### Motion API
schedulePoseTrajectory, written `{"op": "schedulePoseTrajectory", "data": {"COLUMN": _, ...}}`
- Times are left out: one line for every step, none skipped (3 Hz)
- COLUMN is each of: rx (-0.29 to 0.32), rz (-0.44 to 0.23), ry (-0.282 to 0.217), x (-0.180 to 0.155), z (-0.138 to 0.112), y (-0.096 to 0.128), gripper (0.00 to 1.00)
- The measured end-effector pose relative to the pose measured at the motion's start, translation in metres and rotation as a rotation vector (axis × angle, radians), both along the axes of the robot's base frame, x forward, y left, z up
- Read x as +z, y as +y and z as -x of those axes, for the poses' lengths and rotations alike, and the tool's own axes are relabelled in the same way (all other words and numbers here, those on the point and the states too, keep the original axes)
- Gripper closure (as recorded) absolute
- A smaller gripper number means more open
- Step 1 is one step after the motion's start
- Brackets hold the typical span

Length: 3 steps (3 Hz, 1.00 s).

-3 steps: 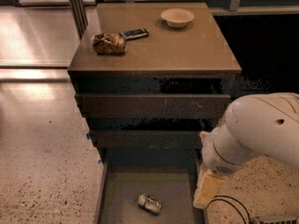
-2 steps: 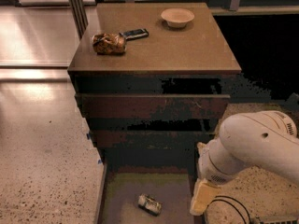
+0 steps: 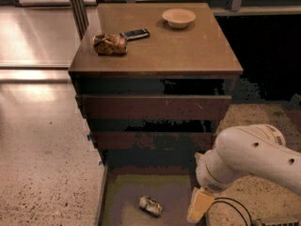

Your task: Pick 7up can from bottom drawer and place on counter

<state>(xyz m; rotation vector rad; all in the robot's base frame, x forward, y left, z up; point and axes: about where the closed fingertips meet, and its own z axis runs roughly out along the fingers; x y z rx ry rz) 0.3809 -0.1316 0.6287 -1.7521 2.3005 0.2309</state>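
Camera view: arm (image 3: 254, 159) bent at lower right, jaws beside drawer (image 3: 123, 197), grip cannot be told; sunk lower, can (image 3: 151, 205) unmoved.

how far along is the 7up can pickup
Done: the bottom drawer stands open, with the 7up can lying on its floor. Under way: the hand hangs over the drawer's right edge, right of the can, not touching it. Left: grasp the can, lift it, and set it on the counter.
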Motion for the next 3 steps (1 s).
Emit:
{"op": "schedulePoseTrajectory", "data": {"rx": 0.021, "rz": 0.002, "ry": 0.011, "x": -0.012, "z": 0.005, "y": 0.009, "gripper": 0.0}}
{"op": "schedulePoseTrajectory", "data": {"rx": 0.056, "rz": -0.003, "ry": 0.046, "x": -0.058, "z": 0.023, "y": 0.032, "gripper": 0.0}}
{"op": "schedulePoseTrajectory", "data": {"rx": 0.055, "rz": -0.014, "ry": 0.072, "x": -0.106, "z": 0.038, "y": 0.046, "gripper": 0.0}}
